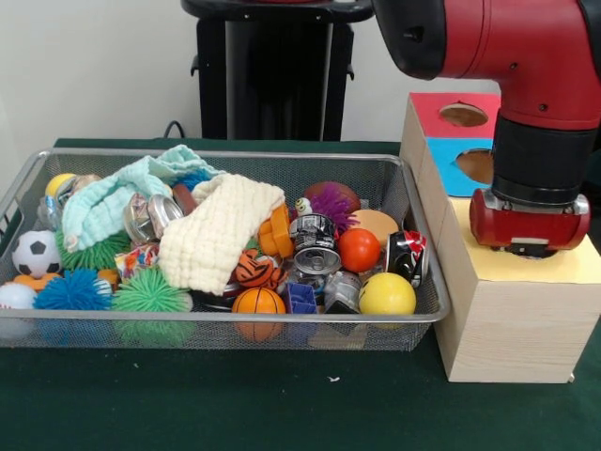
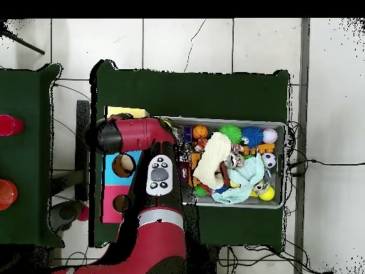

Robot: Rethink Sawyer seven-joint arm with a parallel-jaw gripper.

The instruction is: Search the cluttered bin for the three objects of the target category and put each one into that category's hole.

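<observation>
Front view: gripper (image 1: 531,246) low over wooden box's (image 1: 512,324) yellow section, finger state cannot be told; wire bin (image 1: 413,315) beside it full of balls, cans, cloths.

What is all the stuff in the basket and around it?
Basket: one, wire, on the green table.
Cloths: two, cream in the middle, mint behind it.
Spiky balls: blue, two green, purple.
Smooth balls: yellow, orange, soccer ball, basketball.
Cans: several, silver, one mid-basket.
Box: one, wood, beside the basket; red, blue and yellow top patches, with holes.
Arm: red and black, over the box; tool hidden.
</observation>
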